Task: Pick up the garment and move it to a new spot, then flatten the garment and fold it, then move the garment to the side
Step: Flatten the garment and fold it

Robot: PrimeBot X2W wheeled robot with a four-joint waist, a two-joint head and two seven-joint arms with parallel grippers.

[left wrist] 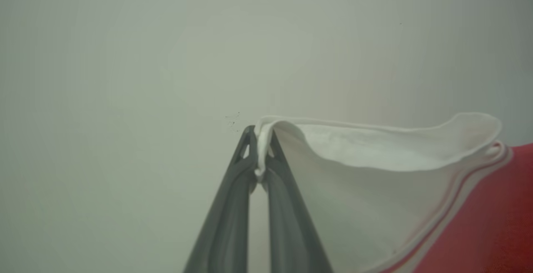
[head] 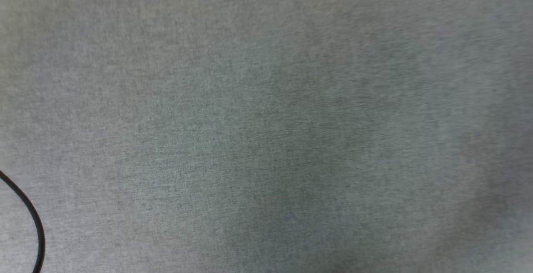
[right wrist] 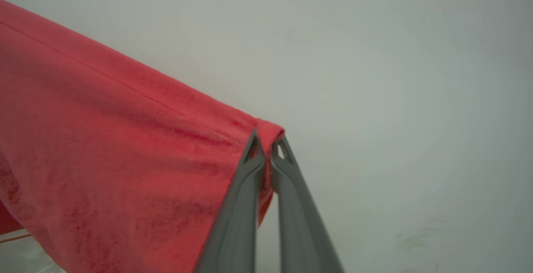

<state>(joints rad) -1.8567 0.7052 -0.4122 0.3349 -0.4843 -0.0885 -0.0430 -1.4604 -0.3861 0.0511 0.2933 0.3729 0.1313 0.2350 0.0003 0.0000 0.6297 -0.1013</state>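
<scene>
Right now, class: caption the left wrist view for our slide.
Left pincer pinches the garment by its white sleeve edge.

The left gripper (left wrist: 261,140) is pinching the white sleeve hem of the garment (left wrist: 374,181), jaws clamped tight on the fabric, with the striped trim and red body hanging off to the right.

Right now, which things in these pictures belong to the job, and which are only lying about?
Part of the job:
- shirt, red with a white sleeve
- left end effector, shut on the white sleeve edge
- right end effector, shut on a red edge

Only lying about:
- black cable
- grey surface
</scene>
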